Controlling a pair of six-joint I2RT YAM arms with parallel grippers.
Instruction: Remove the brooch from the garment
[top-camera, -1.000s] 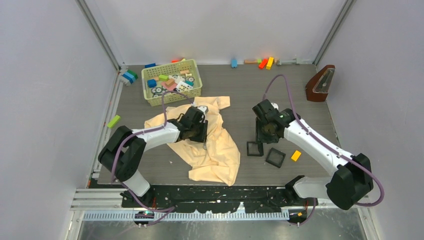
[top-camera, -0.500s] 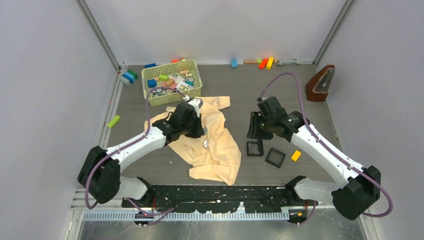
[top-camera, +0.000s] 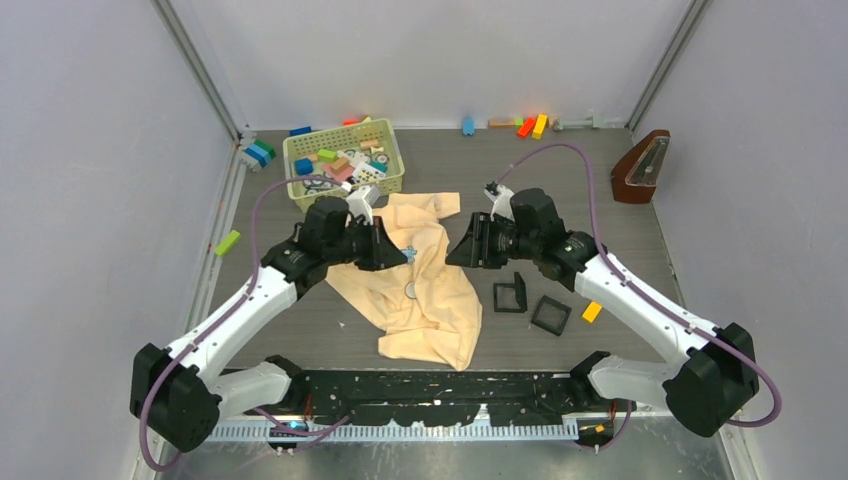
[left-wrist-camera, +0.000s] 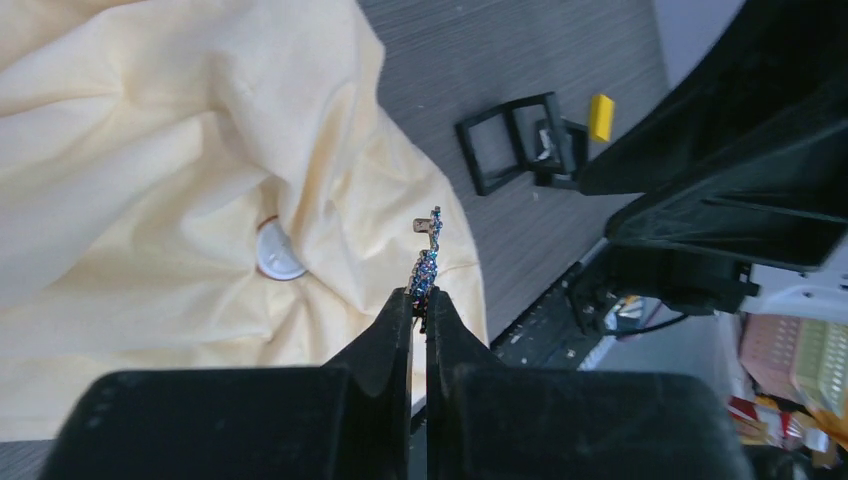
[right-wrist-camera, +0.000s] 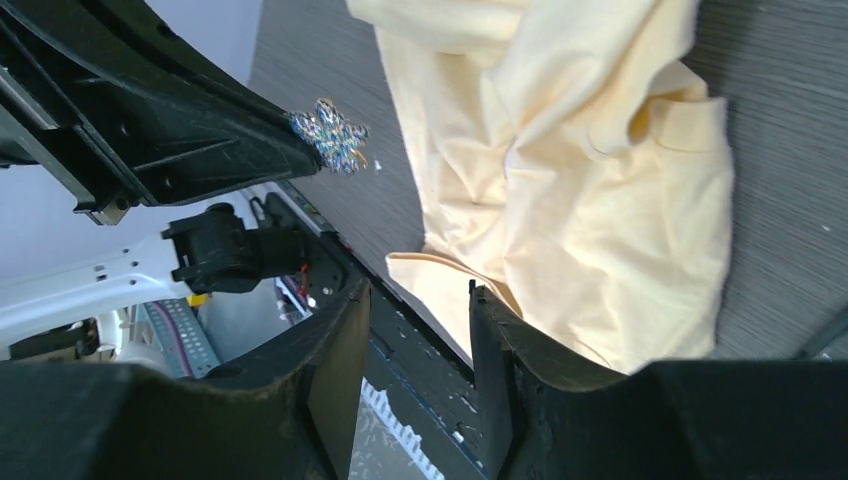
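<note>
Camera overhead shows your left hand (top-camera: 397, 250) and right hand (top-camera: 457, 251) facing each other over the garment (top-camera: 432, 295); left wrist shows your left hand pinched on the brooch (left-wrist-camera: 428, 262), which juts beyond its tips, off the garment; right wrist shows your right hand parted, empty, brooch ahead.

The garment (top-camera: 430, 290) lies mid-table, the basket (top-camera: 345, 196) just behind it on the left; two trays (top-camera: 509, 309) sit to its right, a block (top-camera: 592, 311) beyond them. Above the garment, the left gripper (top-camera: 400, 252) holds the brooch (left-wrist-camera: 427, 262), the right gripper (top-camera: 452, 252) opposite
</note>
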